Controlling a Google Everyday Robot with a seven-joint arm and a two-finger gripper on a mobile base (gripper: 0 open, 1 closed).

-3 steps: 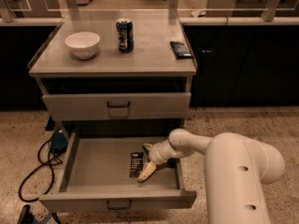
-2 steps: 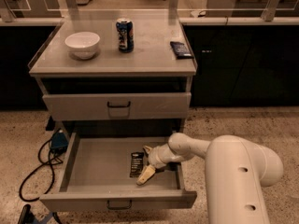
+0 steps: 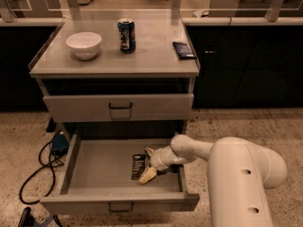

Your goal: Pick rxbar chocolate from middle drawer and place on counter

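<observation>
Tool [image 3: 151, 165]: low inside the open middle drawer [image 3: 94, 167], toward its right side, at the end of the white arm [image 3: 222, 160] that reaches in from the right over the drawer's side wall. State: apart; cannot be told whether closing. It sits just beside the right edge of the bar, and contact cannot be confirmed.

Rxbar chocolate [image 3: 138, 167]: black wrapper with pale print, lying flat on the drawer floor with its long side running front to back, right of centre. Not lifted.

Change over the last second: slight. The arm has eased a little lower and nearer the drawer front. The bar lies in the same spot and at the same angle. Judgement: this is the closing stage of the approach, with no grasp yet made. The pick is not done, and the lift and placement remain.

Middle drawer: pulled fully out, with no other contents visible. The right wall stands close to the tool, so a lift would probably need to go straight up before it swings out.

Upper drawer [image 3: 118, 107]: shut, directly above the opening, overhanging the rear of the middle drawer.

Tabletop [image 3: 151, 58]: carries a white bowl [image 3: 84, 45] at left, a can [image 3: 127, 35] at centre rear and a dark blue packet [image 3: 183, 49] at right. Bare surface shows between the can and the packet and along the front edge. Judgement: either would take the bar.

Floor: a black cable [image 3: 35, 167] lies left of the cabinet.
</observation>
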